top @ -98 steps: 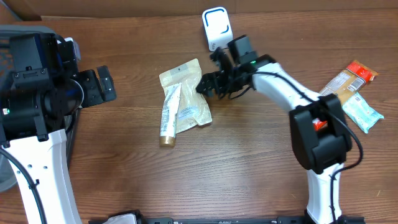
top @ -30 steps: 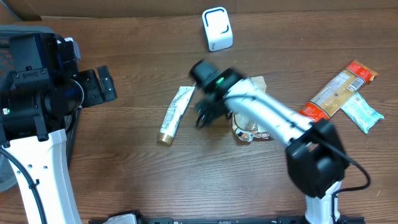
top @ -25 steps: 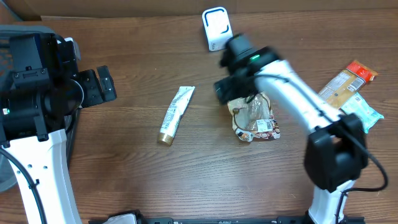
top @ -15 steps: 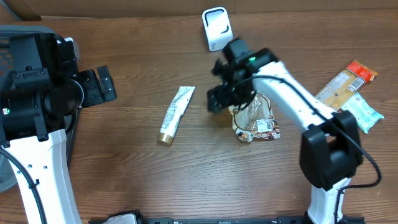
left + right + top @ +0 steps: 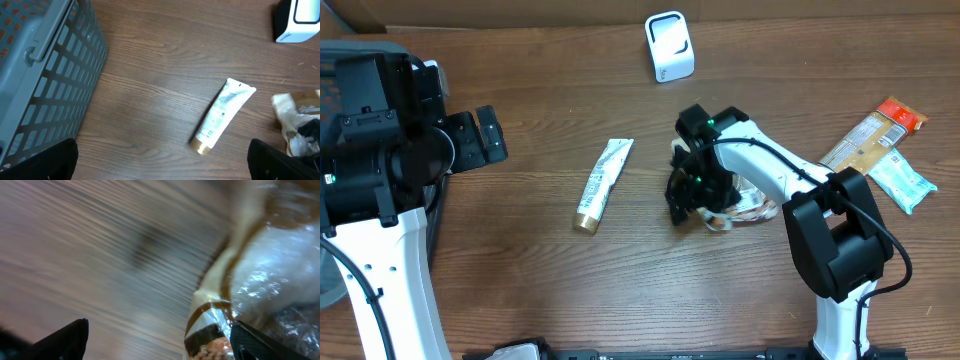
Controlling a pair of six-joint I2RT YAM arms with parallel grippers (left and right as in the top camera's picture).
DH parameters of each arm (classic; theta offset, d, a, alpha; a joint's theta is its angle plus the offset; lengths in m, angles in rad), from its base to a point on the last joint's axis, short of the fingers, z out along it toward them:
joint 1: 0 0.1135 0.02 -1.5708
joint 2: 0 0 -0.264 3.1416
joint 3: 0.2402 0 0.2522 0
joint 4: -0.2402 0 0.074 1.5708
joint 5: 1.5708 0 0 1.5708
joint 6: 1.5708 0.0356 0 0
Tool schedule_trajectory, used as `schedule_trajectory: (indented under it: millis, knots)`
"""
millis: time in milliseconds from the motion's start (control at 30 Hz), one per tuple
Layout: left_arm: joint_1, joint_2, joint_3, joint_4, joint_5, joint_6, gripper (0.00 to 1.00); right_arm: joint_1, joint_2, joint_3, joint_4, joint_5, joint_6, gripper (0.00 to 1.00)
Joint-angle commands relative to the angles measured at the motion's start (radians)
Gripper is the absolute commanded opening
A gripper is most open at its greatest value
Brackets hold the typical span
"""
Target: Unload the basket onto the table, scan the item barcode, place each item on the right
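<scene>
The right arm is reaching in from the tabletop's near edge and bending down over the crinkly bag (image 5: 748, 203) near the middle. The right gripper (image 5: 694, 196) is hanging low, jaws spread wide around the bag's edge. The left gripper (image 5: 480, 140) is hovering by the left edge, jaws spread wide, beside a basket (image 5: 45, 75). On the brown wood grain, a scanner (image 5: 669, 46) is standing at the far edge and a tube (image 5: 602, 186) is lying left of the bag.
</scene>
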State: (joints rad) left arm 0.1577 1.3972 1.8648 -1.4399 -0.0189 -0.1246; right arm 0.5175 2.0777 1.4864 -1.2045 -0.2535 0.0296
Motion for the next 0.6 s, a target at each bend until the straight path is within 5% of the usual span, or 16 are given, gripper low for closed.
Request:
schedule_trajectory:
  millis: [0, 567]
  knots:
    - [0.004, 0.003, -0.002, 0.004, 0.009, -0.007, 1.0, -0.035, 0.0, -0.043, -0.007, 0.202, 0.1, 0.91]
    - [0.004, 0.003, -0.002, 0.003, 0.009, -0.006, 1.0, -0.208, -0.003, 0.003, 0.196, 0.766, 0.277, 0.91]
